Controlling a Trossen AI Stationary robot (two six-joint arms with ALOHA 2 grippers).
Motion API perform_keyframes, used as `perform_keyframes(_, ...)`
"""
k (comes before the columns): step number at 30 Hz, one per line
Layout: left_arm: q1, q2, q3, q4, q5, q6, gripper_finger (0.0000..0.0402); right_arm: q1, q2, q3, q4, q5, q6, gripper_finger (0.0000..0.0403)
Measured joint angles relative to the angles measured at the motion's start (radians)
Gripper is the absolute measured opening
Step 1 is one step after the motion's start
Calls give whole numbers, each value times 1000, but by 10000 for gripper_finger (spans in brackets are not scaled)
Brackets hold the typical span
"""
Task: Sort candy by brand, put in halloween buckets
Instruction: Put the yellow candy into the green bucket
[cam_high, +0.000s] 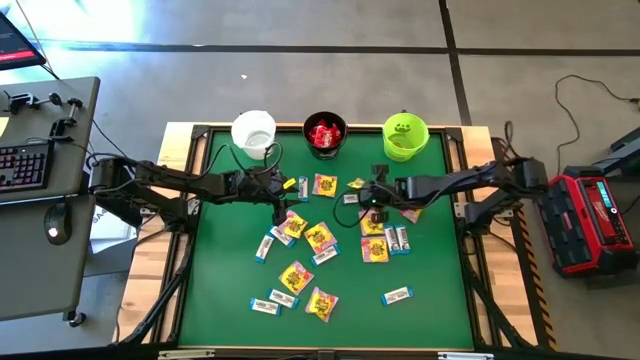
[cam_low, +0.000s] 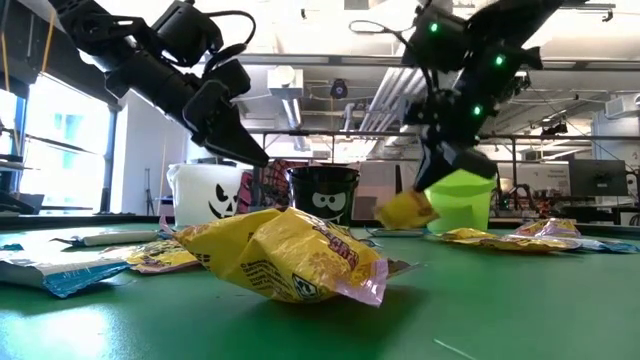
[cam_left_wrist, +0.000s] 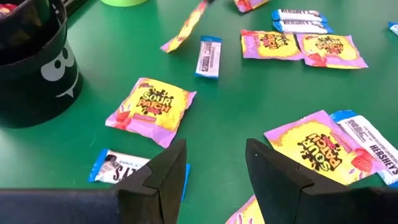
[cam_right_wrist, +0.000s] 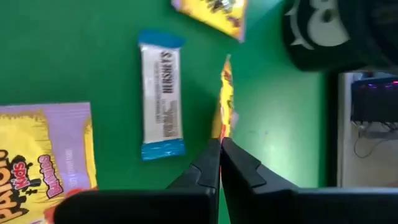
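Three buckets stand along the table's far edge: white (cam_high: 253, 130), black (cam_high: 325, 134) with red candy inside, lime green (cam_high: 405, 136). Yellow-and-pink packets (cam_high: 319, 236) and white-and-blue bars (cam_high: 397, 295) lie flat across the green mat. My right gripper (cam_high: 366, 192) is near the mat's far middle, in front of the green bucket, shut on a yellow-and-pink packet (cam_low: 405, 210). My left gripper (cam_left_wrist: 214, 149) is open and hovers over the mat in front of the white and black buckets, above a yellow-and-pink packet (cam_left_wrist: 149, 102) and a bar (cam_left_wrist: 115, 169), touching nothing. My right gripper pinches the yellow-and-pink packet between its two fingers at one edge (cam_right_wrist: 221, 132), coming from above and slanting down. The packet shows edge-on past the fingertips in the right wrist view. It hangs tilted below the fingers, lifted clear of the mat (cam_low: 405, 210).
A white-and-blue bar (cam_right_wrist: 161, 93) lies on the mat just beside the held packet. A crumpled yellow packet (cam_low: 285, 255) lies near the table's near edge. A desk with a keyboard (cam_high: 25, 165) stands off the table's left, and a red case (cam_high: 592, 215) off its right.
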Motion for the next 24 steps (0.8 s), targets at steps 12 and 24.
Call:
perform_keyframes(12, 0, 0, 0, -1, -26, 9, 156, 40, -206, 3, -104, 157, 226, 0)
perform_keyframes(24, 0, 0, 0, -1, -39, 19, 156, 38, -400, 3, -273, 372, 440, 0)
